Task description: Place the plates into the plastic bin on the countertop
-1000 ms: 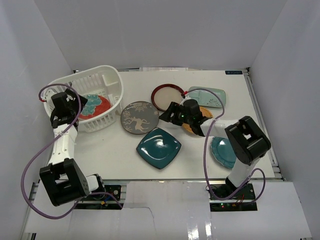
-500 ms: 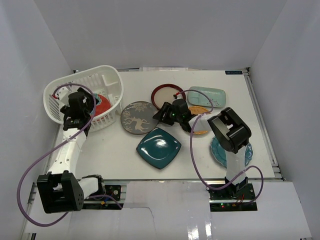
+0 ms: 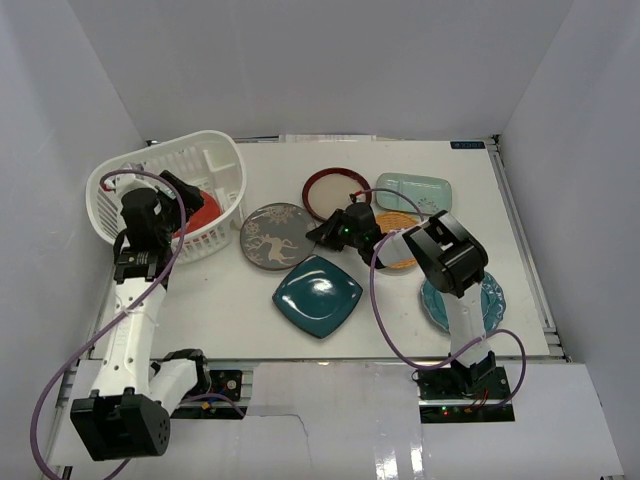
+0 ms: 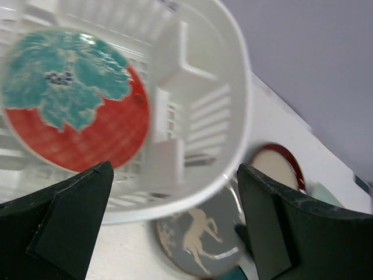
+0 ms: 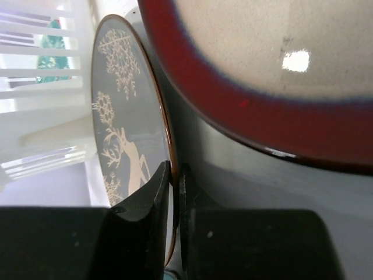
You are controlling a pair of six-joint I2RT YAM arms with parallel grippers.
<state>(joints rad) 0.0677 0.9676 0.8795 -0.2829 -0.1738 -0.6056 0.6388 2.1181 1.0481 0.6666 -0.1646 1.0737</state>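
Since a moment ago my right gripper [image 3: 322,234] has swung left, away from the orange woven plate [image 3: 399,223], and its jaws have gone from well apart to pinched on the near-right rim of the grey tree-motif plate [image 3: 278,235]. The wrist view shows the fingers [image 5: 152,195] clamped on that thin edge. I judge this plate is the next to go, gripped but not yet carried.

Nearest my bases, the teal scalloped plate [image 3: 491,296] and the dark-teal square plate [image 3: 318,295] lie on the countertop [image 3: 220,300], not moved. The grey plate sits just beyond the square one, and from overhead it looks flat. Past it sit the maroon-rimmed plate [image 3: 337,193], close beside my right fingers, and the pale-green tray [image 3: 413,190].

Farthest left, my left gripper [image 3: 186,196] has drawn up and back over the plastic bin [image 3: 225,146], jaws wide and empty. The red floral plate [image 4: 76,116] lies inside the bin, so one is placed and six remain outside.
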